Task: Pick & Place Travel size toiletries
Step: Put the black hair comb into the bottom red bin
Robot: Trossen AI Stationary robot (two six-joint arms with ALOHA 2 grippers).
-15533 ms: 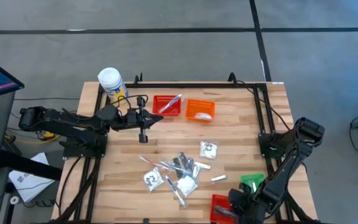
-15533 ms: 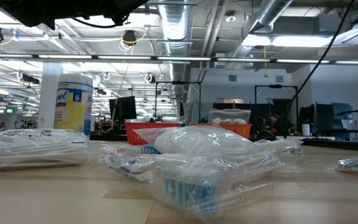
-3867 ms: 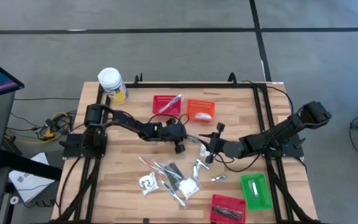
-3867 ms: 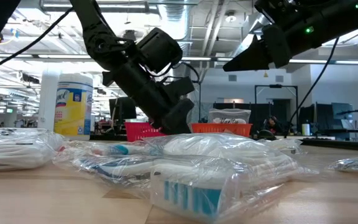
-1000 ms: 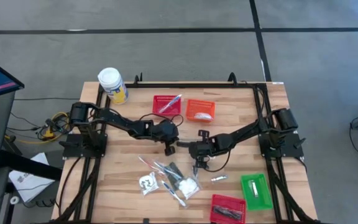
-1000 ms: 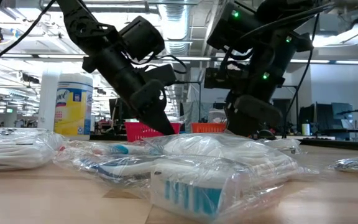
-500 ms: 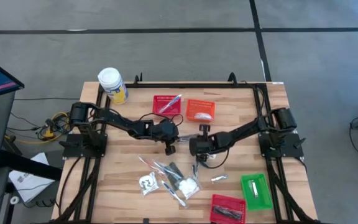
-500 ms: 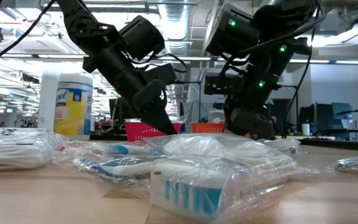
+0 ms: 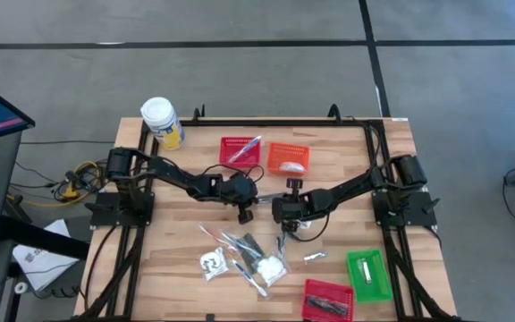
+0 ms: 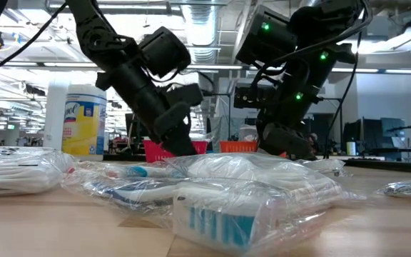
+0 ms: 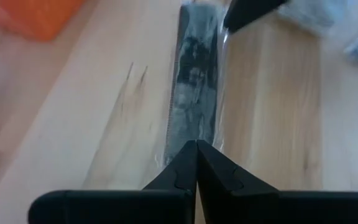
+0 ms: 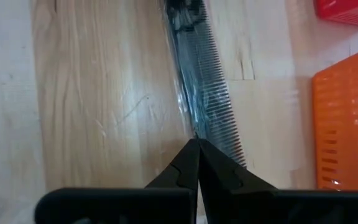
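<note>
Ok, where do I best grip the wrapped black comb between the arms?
By one end, coming in along its length: the comb is long, flat and thin, teeth down one edge. The left tool and right tool are each shut on an opposite end.

Arms: 2
Baskets: 4 – red, orange, green, second red
Jar: 1
Comb between the arms: 1
Wrapped toiletries in a heap: too tangled to count
</note>
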